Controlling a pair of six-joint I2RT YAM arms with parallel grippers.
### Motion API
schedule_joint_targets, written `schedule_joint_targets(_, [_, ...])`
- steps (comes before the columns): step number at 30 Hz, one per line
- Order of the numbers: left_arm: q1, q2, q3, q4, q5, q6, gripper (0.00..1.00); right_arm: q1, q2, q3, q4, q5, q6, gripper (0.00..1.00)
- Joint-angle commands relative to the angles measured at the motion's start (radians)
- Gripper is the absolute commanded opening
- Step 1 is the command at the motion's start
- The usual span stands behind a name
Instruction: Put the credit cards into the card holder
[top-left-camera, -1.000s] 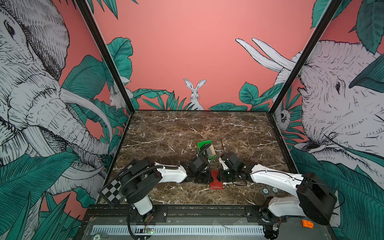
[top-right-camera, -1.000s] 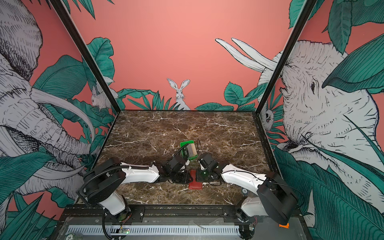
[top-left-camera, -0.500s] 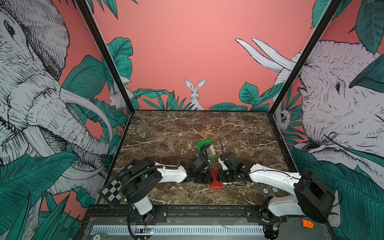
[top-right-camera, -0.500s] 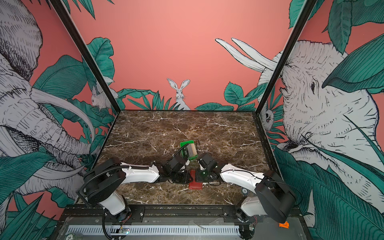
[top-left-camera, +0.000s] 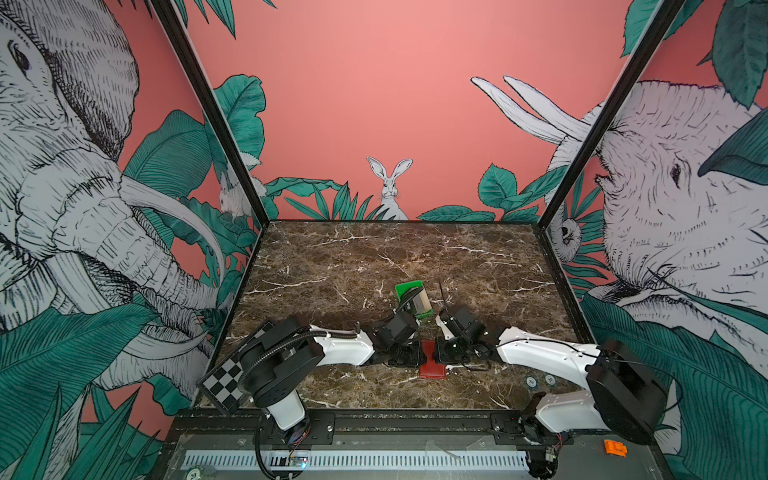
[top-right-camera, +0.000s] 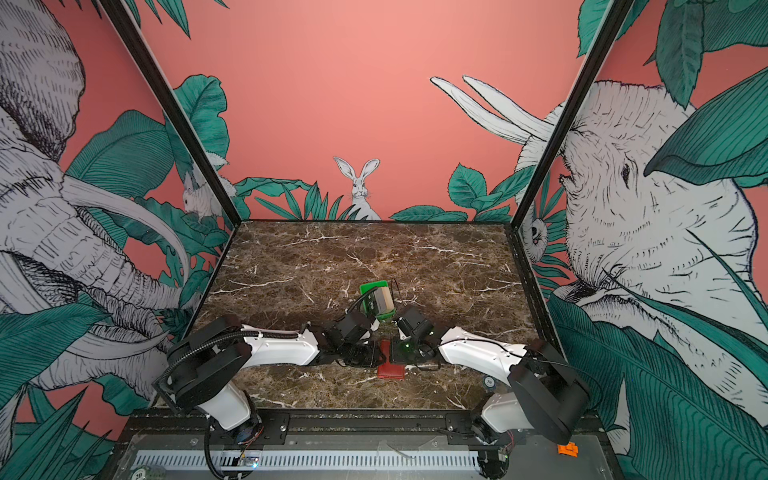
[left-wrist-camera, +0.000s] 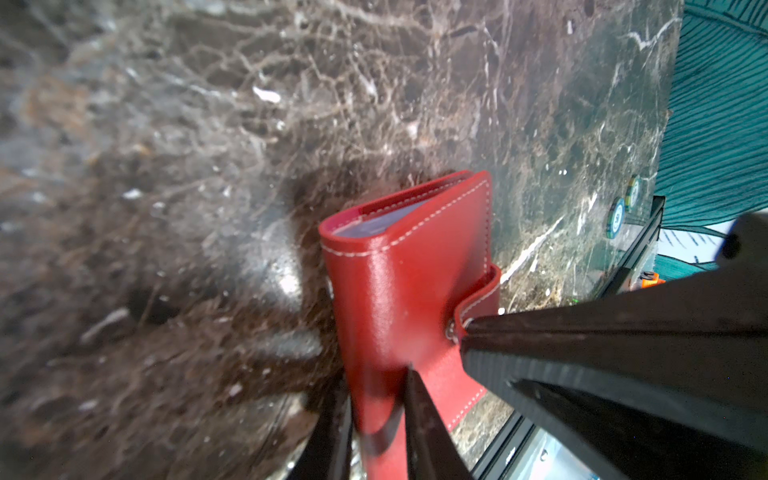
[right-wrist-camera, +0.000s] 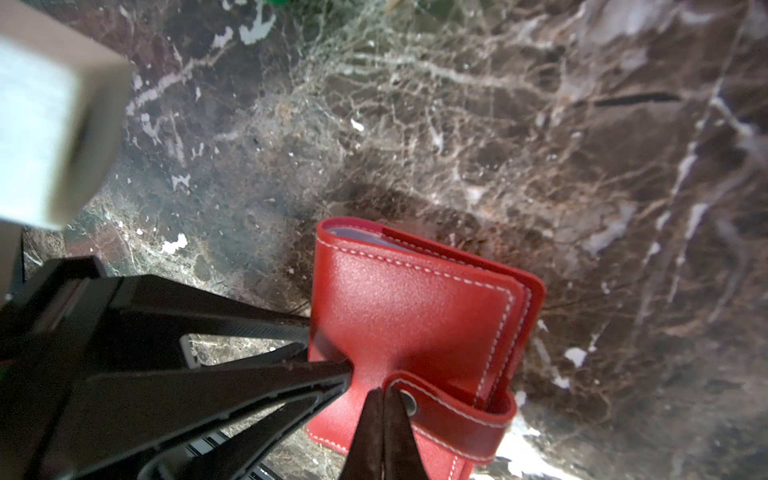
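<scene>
**Card holder folded and gripped; cards sit in the tray**

Your card holder (top-left-camera: 432, 365) is at the front middle of the marble table (top-left-camera: 374, 257), between your two arms. It is folded, red covers outward. Both top views show it there, with a gripper closing in from either side.

In the left wrist view, your left gripper (left-wrist-camera: 376, 386) straddles the holder's folded edge. One finger lies against each cover, and the jaws are narrow and clamped on the leather.

In the right wrist view, your right gripper (right-wrist-camera: 383, 392) has its jaws pressed together. Its tips touch the end of the snap tab (right-wrist-camera: 453, 411), just beside a metal stud. You cannot tell whether the tab's edge is nipped between them. The tab wraps over the holder's open edge. Pale pockets (right-wrist-camera: 353, 232) show inside the far end.

You cannot tell whether the holder rests flat on the marble or is tipped up off it.

The credit cards (top-left-camera: 417, 301) stand stacked in a green tray (top-left-camera: 409, 287). The tray is just behind the grippers, toward the table's middle and apart from the holder. Dark and beige faces show in the stack.
</scene>
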Motion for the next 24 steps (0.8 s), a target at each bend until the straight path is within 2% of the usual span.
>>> schedule_joint_targets(1, [-0.014,0.024,-0.017,-0.057,-0.01,-0.005,0.23,0.006,0.032,-0.004,-0.044,0.046,0.008,0.0])
schedule_joint_targets(24, [-0.016,0.02,-0.019,-0.063,-0.01,-0.009,0.23,0.007,0.067,-0.018,-0.089,0.092,0.027,0.0])
